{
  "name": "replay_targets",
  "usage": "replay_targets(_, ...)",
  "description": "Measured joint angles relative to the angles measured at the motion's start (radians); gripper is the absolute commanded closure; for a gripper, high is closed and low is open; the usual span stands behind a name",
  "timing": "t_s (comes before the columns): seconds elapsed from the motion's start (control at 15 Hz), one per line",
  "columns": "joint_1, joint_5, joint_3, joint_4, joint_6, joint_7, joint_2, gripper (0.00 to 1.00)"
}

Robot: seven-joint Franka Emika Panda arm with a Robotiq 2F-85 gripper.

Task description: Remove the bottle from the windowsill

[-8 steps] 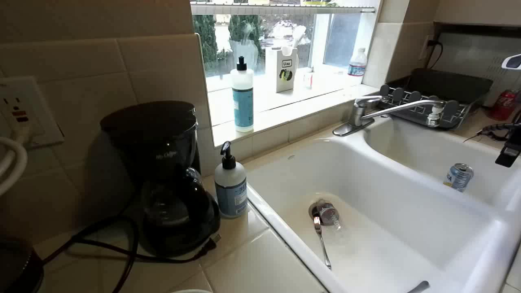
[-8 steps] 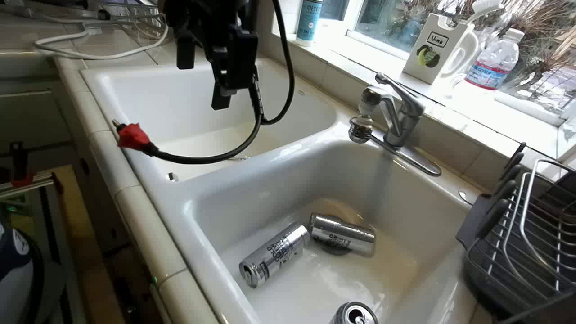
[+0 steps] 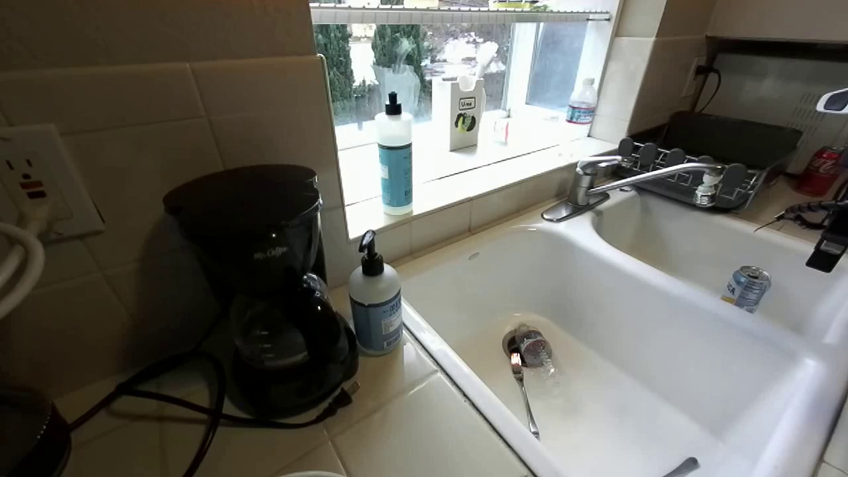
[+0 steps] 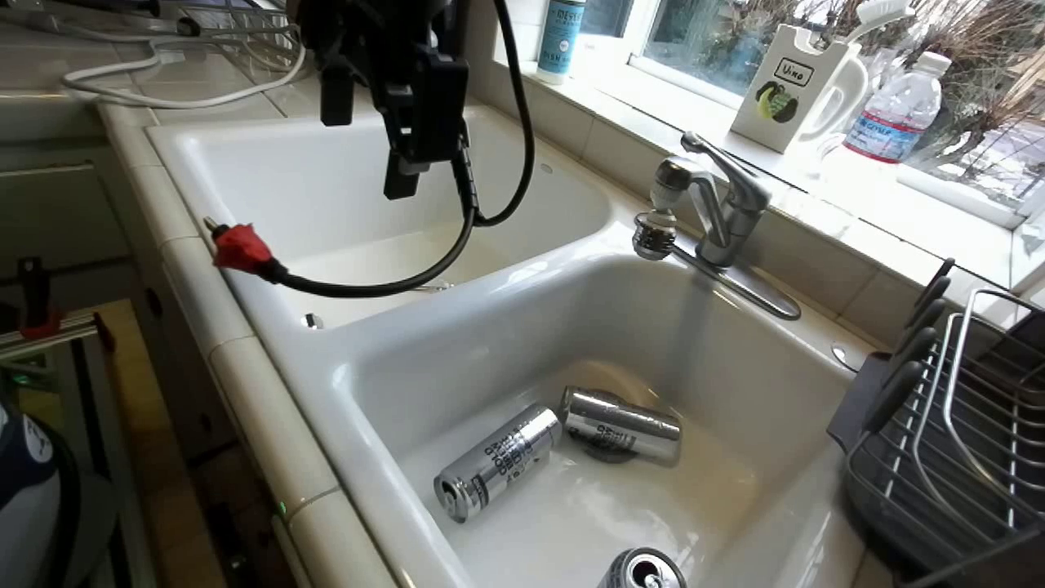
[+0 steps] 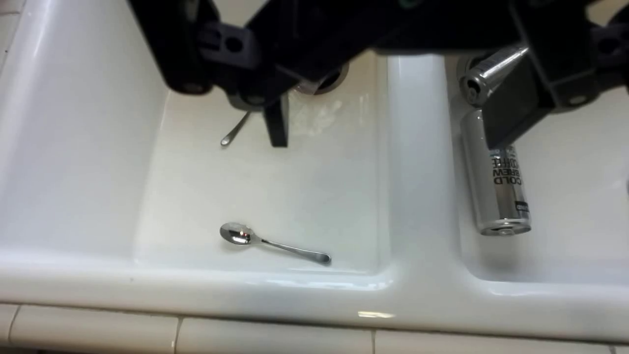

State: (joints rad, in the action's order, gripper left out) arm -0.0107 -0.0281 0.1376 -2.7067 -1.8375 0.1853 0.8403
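The gripper hangs there pointing down over the sink, jaws spread wide; over on the windowsill, the tall teal bottle stands upright, well apart from them.

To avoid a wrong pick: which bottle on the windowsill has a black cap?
The tall slim teal bottle, at the end of the windowsill nearest the coffee maker; the water bottle farther along has a white cap.

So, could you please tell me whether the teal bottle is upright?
Upright: in an exterior view, the teal bottle stands on the windowsill, black cap uppermost.
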Motion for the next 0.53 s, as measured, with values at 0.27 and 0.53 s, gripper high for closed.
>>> replay_targets(0.27,0.000,0.000,0.000,0.000,0.000,0.000,0.000,0.00)
replay_targets(0.53,0.008,0.003,-0.023,0.017,-0.070,0.012,-0.001,0.00)
